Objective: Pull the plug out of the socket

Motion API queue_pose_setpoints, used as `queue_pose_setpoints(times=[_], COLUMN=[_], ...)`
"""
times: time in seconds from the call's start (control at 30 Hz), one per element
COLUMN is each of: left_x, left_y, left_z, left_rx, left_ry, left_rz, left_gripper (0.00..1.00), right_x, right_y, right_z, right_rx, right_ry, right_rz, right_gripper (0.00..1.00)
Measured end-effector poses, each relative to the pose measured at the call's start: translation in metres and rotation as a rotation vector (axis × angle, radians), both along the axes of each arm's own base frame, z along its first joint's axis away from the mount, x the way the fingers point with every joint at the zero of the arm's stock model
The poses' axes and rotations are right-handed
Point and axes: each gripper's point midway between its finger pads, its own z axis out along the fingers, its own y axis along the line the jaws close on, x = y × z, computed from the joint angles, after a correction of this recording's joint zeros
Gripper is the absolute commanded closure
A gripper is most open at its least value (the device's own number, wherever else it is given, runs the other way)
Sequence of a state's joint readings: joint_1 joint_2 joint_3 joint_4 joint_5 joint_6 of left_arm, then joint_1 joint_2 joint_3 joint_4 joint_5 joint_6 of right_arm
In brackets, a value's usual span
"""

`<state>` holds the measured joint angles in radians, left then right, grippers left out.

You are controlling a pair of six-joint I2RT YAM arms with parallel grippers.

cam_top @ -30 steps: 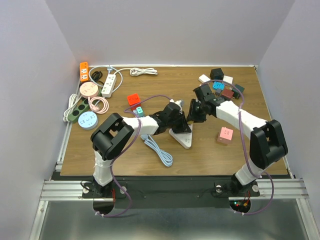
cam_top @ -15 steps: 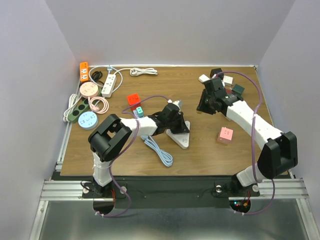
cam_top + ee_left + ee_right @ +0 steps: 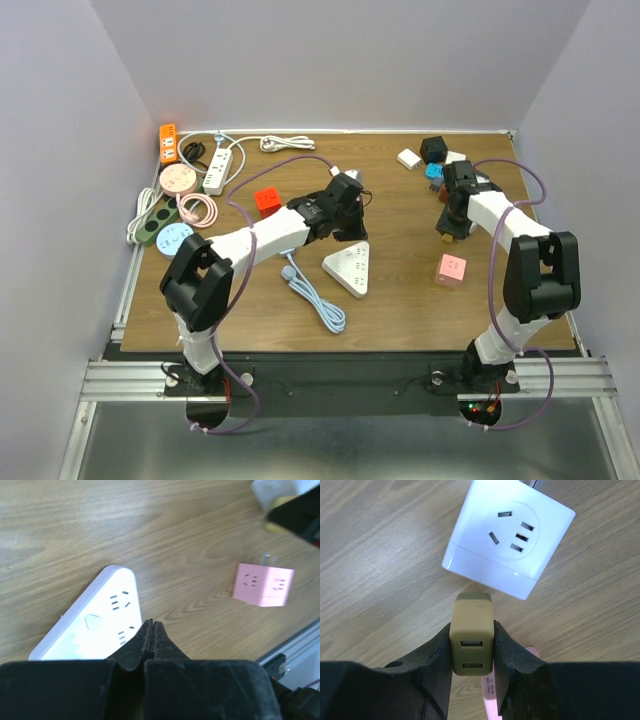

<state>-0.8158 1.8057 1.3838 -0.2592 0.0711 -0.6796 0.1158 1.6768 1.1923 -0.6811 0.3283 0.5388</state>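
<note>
Two changes since a second ago. The right gripper (image 3: 472, 642), then at the triangular socket (image 3: 350, 270), now sits well apart at the socket's 2 o'clock. It is clamped on the tan plug (image 3: 472, 622), near a white cube adapter (image 3: 507, 545). The left gripper (image 3: 151, 629), previously pressed on the socket, hovers at its 12 o'clock, fingers pinched together on nothing. The plug is free of the socket.

The overhead camera is looking down across the whole tabletop (image 3: 400, 300); both wrist cameras are peering closely downward, the left one sharing the pink cube (image 3: 263, 585).
</note>
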Motion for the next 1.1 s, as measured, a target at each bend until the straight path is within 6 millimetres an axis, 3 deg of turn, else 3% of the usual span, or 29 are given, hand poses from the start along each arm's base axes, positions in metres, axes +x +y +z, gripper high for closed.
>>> queue_pose_setpoints(times=[0.03, 0.1, 0.13, 0.33, 0.4, 0.47, 0.57, 0.6, 0.7, 0.8, 0.93, 1.1], left_x=[0.0, -0.002, -0.004, -0.016, -0.022, -0.027, -0.04, -0.045, -0.066, -0.077, -0.079, -0.074], left_y=[0.0, 0.002, 0.003, 0.014, 0.021, 0.027, 0.042, 0.049, 0.073, 0.089, 0.091, 0.084], left_z=[0.01, 0.023, 0.028, 0.041, 0.039, 0.032, 0.006, -0.005, -0.036, -0.046, -0.04, -0.041], left_rx=[-0.011, -0.025, -0.03, -0.041, -0.028, -0.008, 0.041, 0.057, 0.106, 0.088, -0.031, -0.179], left_ry=[-0.014, -0.029, -0.031, -0.029, -0.014, 0.001, 0.044, 0.058, 0.114, 0.133, 0.123, 0.133], left_rz=[-0.001, -0.003, -0.005, -0.003, -0.002, -0.001, 0.005, 0.011, 0.048, 0.114, 0.211, 0.311], left_gripper=[1.0, 1.0, 1.0, 1.0, 1.0, 0.96, 0.61, 0.42, 0.27, 0.19, 0.1, 0.07], right_x=[-0.001, -0.001, -0.002, -0.002, -0.002, -0.001, 0.001, 0.002, 0.004, 0.002, -0.006, -0.021], right_y=[-0.002, -0.005, -0.006, -0.011, -0.012, -0.011, -0.006, -0.001, 0.014, 0.03, 0.052, 0.066], right_z=[-0.002, -0.007, -0.009, -0.008, -0.005, 0.0, 0.015, 0.023, 0.051, 0.079, 0.103, 0.098], right_rx=[-0.002, -0.007, -0.009, -0.016, -0.018, -0.013, 0.015, 0.039, 0.112, 0.189, 0.297, 0.369], right_ry=[0.008, 0.023, 0.03, 0.034, 0.028, 0.016, -0.025, -0.046, -0.121, -0.199, -0.262, -0.247], right_rz=[-0.002, -0.003, -0.004, -0.001, 0.005, 0.012, 0.036, 0.055, 0.113, 0.174, 0.254, 0.299], right_gripper=[0.86, 0.68, 0.53, 0.24, 0.0, 0.0, 0.0, 0.0, 0.0, 0.0, 0.0, 0.0])
